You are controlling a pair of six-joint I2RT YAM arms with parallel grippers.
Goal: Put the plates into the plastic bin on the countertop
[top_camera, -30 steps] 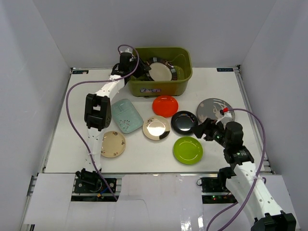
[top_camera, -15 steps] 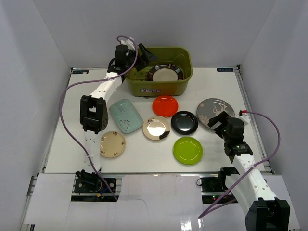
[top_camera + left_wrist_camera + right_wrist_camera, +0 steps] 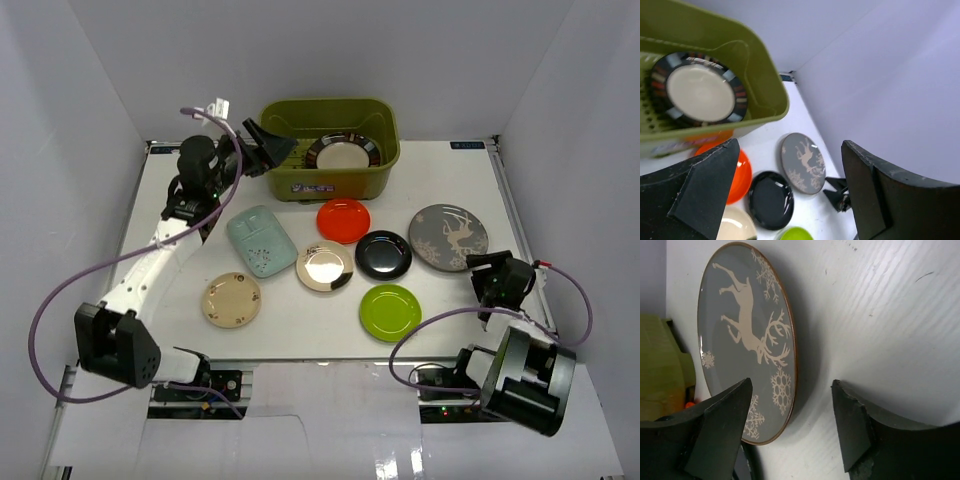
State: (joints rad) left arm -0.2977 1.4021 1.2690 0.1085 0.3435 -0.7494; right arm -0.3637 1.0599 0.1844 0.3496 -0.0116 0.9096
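Next pick, I judge. Nearest, the right gripper [image 3: 790,390] sits low on a folded arm, jaws spread and empty, just short of the grey deer plate [image 3: 742,335]. It needs a finger under that rim, perhaps flush with the countertop [image 3: 300,325]. Six more plates [image 3: 390,312] lie mid-table. Farthest, the left gripper [image 3: 268,148] — wide, empty — hovers beside the plastic bin [image 3: 372,182], which holds the black-rimmed plate [image 3: 343,154].

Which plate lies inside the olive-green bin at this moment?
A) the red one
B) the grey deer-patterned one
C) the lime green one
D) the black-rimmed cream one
D: the black-rimmed cream plate lies on the floor of the bin, while the red plate, the grey deer plate and the lime green plate all rest on the countertop.
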